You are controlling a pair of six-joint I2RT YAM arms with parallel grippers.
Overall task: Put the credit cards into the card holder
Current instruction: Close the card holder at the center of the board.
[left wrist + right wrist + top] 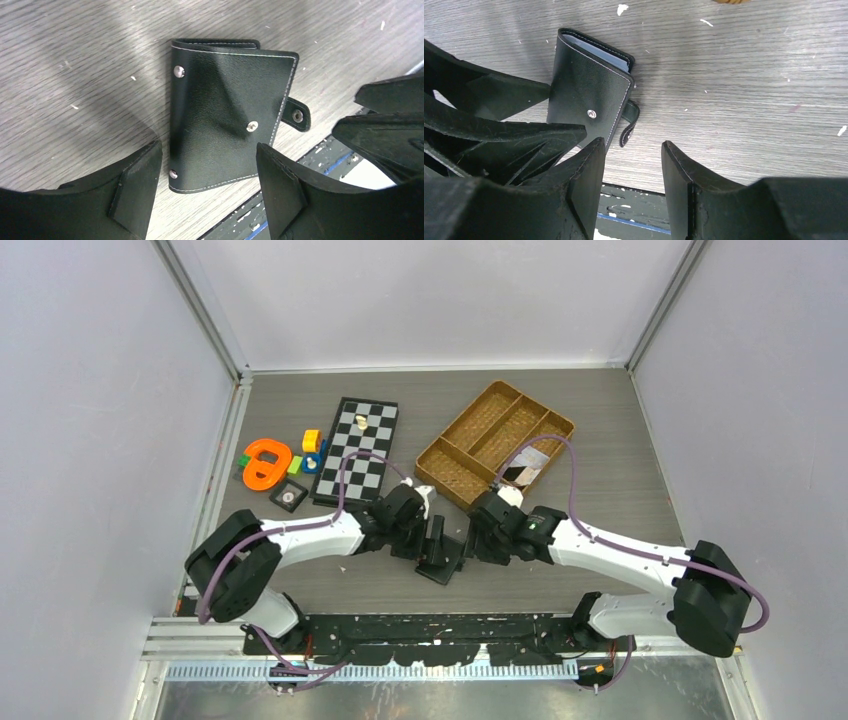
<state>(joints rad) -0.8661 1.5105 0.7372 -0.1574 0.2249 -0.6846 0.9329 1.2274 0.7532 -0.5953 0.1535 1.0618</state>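
Left gripper (207,157) is hovering, jaws spread, holding nothing | right gripper (633,150) is gaping empty | card holder (225,110) is lying closed between them, nearing the table (75,75) front edge | credit cards (527,468) are sitting in woven tray (500,415)

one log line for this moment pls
card holder: closed, flat on table, strap unsnapped | left gripper: open over it | right gripper: open, empty, beside it | credit cards: in woven tray
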